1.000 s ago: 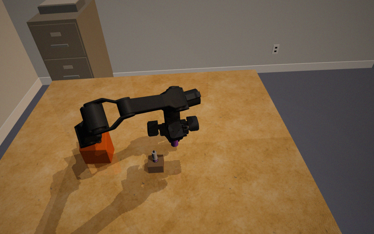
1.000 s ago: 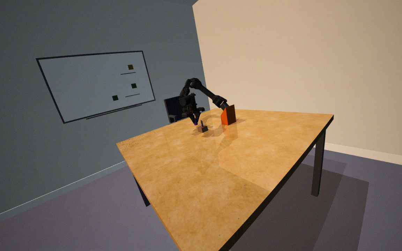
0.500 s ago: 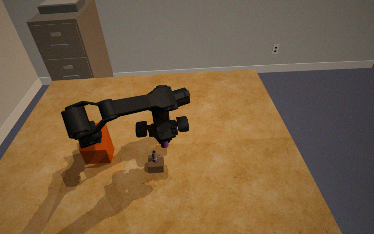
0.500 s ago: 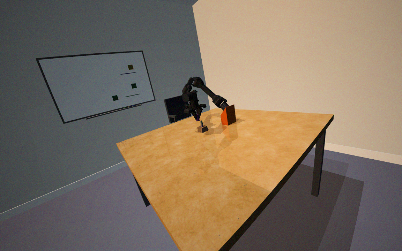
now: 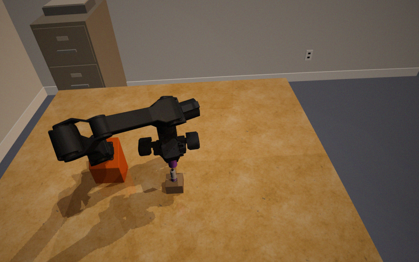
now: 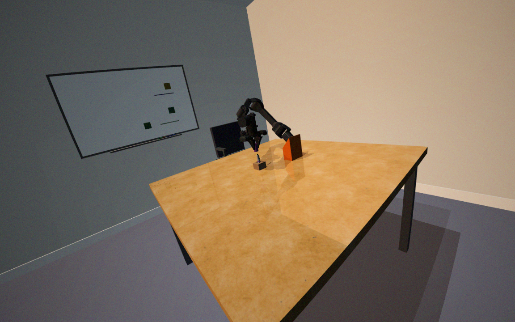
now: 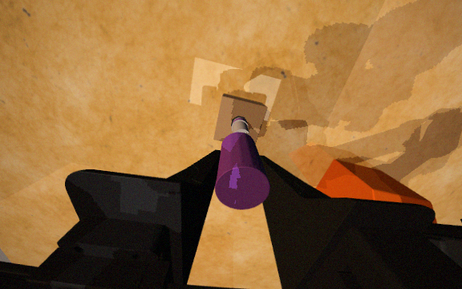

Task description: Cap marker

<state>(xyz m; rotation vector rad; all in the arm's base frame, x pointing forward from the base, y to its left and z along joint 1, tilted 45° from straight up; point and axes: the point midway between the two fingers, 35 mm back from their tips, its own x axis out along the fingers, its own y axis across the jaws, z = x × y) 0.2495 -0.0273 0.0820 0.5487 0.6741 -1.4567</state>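
Note:
My gripper [image 5: 172,160] [image 6: 256,146] [image 7: 238,158] is shut on the purple cap [image 5: 172,163] [image 6: 256,150] [image 7: 241,172] and holds it above the marker. The grey marker [image 5: 172,174] [image 6: 258,158] [image 7: 240,125] stands upright in the brown holder block [image 5: 174,187] [image 6: 258,165] [image 7: 224,120]. In the exterior view a small gap shows between the cap and the marker's dark tip. In the wrist view the cap hides the marker's tip and upper part. How exactly the two line up cannot be told.
The orange block [image 5: 109,172] [image 6: 292,149] [image 7: 359,182] at the arm's base stands left of the holder block in the top view. The wooden table [image 5: 253,182] [image 6: 243,224] carries them. A filing cabinet [image 5: 67,45] stands beyond the table's back edge.

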